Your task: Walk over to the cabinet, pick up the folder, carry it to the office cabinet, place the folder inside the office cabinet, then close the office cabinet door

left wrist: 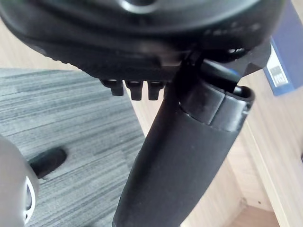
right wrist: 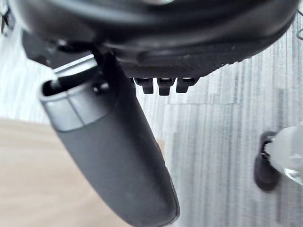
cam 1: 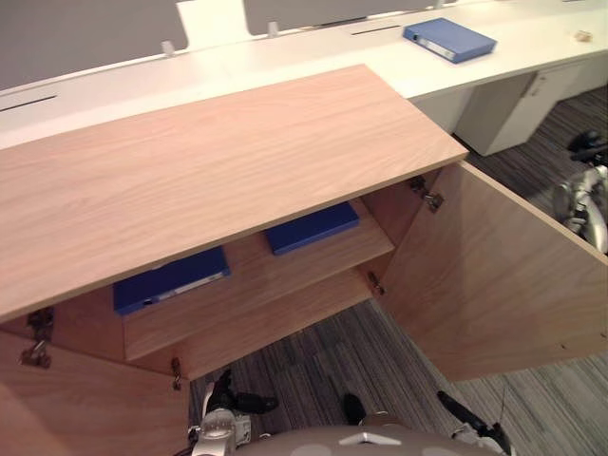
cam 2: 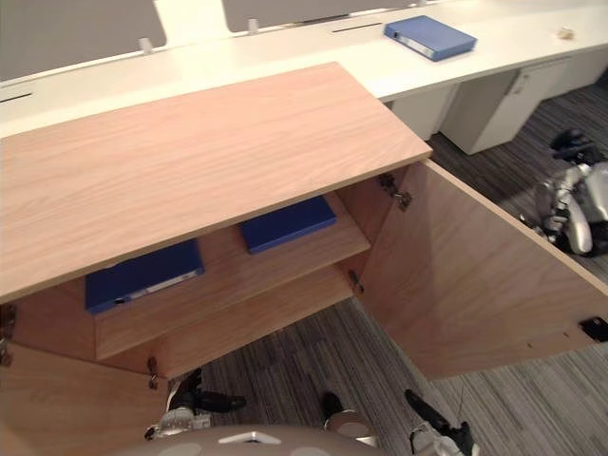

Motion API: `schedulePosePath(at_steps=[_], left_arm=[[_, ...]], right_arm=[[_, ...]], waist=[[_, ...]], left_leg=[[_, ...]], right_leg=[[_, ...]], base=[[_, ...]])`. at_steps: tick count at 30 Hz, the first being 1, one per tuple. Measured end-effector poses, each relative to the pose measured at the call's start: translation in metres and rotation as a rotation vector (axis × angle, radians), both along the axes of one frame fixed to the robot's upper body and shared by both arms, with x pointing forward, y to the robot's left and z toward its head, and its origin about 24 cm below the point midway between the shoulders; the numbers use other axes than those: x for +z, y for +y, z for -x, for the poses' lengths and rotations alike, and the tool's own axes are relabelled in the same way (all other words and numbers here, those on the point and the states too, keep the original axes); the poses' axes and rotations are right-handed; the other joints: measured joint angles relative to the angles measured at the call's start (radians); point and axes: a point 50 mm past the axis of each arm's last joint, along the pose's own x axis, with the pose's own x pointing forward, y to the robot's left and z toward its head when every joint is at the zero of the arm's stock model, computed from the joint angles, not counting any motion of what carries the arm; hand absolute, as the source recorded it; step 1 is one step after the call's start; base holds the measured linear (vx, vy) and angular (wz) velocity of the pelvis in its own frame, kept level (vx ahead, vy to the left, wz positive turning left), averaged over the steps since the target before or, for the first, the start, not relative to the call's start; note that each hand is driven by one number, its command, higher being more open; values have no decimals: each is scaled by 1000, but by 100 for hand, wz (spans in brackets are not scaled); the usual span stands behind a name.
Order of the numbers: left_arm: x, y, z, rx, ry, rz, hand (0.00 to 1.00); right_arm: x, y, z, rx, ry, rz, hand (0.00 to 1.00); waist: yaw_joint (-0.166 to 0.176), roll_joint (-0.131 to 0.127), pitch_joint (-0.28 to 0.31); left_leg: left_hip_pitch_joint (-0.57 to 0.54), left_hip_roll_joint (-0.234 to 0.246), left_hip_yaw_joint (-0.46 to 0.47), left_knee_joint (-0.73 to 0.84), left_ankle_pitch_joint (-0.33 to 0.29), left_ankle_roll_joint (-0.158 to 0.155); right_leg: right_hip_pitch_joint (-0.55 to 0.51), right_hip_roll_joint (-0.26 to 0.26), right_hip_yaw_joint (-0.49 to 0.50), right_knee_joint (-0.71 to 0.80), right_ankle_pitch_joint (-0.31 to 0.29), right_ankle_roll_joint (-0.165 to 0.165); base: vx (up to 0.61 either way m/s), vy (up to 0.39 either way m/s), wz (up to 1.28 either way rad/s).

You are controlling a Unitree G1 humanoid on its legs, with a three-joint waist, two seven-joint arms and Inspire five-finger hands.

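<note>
The wooden office cabinet [cam 1: 218, 161] stands before me with both doors open. On its upper shelf [cam 1: 332, 258] lie two blue folders, one at the left [cam 1: 171, 278] and one at the middle [cam 1: 312, 228]. A third blue folder [cam 1: 449, 39] lies on the white desk behind. My left hand [cam 1: 249, 403] hangs low by the cabinet's left side, open and empty; its wrist view shows its thumb [left wrist: 189, 156] and a folder's labelled spine [left wrist: 284, 56]. My right hand [cam 1: 462, 411] hangs low near the right door, open and empty, its thumb [right wrist: 109, 156] over the carpet.
The right door [cam 1: 494, 275] swings far out over the striped carpet; the left door [cam 1: 85, 408] stands open at the lower left. A long white desk [cam 1: 532, 52] with drawer units runs behind. A silver and black machine [cam 2: 570, 204] stands at the right.
</note>
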Motion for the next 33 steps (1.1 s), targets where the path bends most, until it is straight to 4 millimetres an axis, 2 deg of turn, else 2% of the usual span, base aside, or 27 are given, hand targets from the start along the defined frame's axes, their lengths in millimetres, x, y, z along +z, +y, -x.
schedulePosePath(at_steps=[4, 6, 10, 12, 15, 16, 19, 24, 33], left_arm=[[2, 0, -4, -3, -18, -3, 100], [2, 0, -4, -3, -23, -4, 100], [4, 0, -6, -13, -36, -9, 100], [4, 0, -4, -27, -31, -11, 100], [2, 0, 1, -40, -18, -6, 100], [1, 0, 4, -47, -9, -4, 100], [2, 4, 4, -77, -6, -19, 100], [3, 1, 2, -125, -18, -18, 100], [1, -1, 7, -145, -3, -8, 100]], right_arm=[[23, -24, -16, -41, -90, 126, 100], [41, -38, -31, -47, -160, 206, 100], [67, -65, -57, -27, -216, 330, 100], [88, -85, -74, 13, -244, 420, 100], [111, -105, -89, 66, -268, 519, 100], [126, -116, -98, 105, -278, 576, 100], [145, -128, -109, 217, -262, 668, 100], [154, -135, -120, 357, -202, 726, 100], [157, -133, -128, 460, -163, 763, 100]], waist=[[-16, 6, 2], [-35, 13, 4], [-38, 26, 18], [-39, 40, 27], [-39, 52, 30], [-39, 58, 33], [-39, 63, 34], [-41, 65, 37], [-76, 61, 40]], left_leg=[[-7, 5, 37, 16, -13, -4], [-16, 5, 43, 20, -14, -6], [-33, 5, 48, 30, -16, -9], [-43, 5, 42, 34, -16, -8], [-53, 4, 27, 36, -15, -7], [-54, 4, 6, 36, -14, -6], [-67, 6, -33, 36, -14, -5], [-72, 10, -60, 36, -11, -1], [-84, -5, -93, 36, 2, 14]], right_leg=[[-33, 13, 45, 21, 1, 1], [-46, 15, 53, 24, 3, 4], [-63, 14, 61, 18, 11, 6], [-66, 11, 61, 5, 21, 9], [-65, 8, 61, -20, 35, 9], [-63, 8, 60, -28, 40, 9], [-61, 7, 50, -48, 54, 9], [-52, 5, 23, -57, 59, 6], [-39, -17, -22, -86, 80, 11]], base=[[4, -20, -41], [-19, -34, -14], [-38, -39, -6], [-17, -34, 0], [2, -12, -1], [11, -33, -2], [20, -37, 6], [12, -23, 13], [-9, 2, 9]])
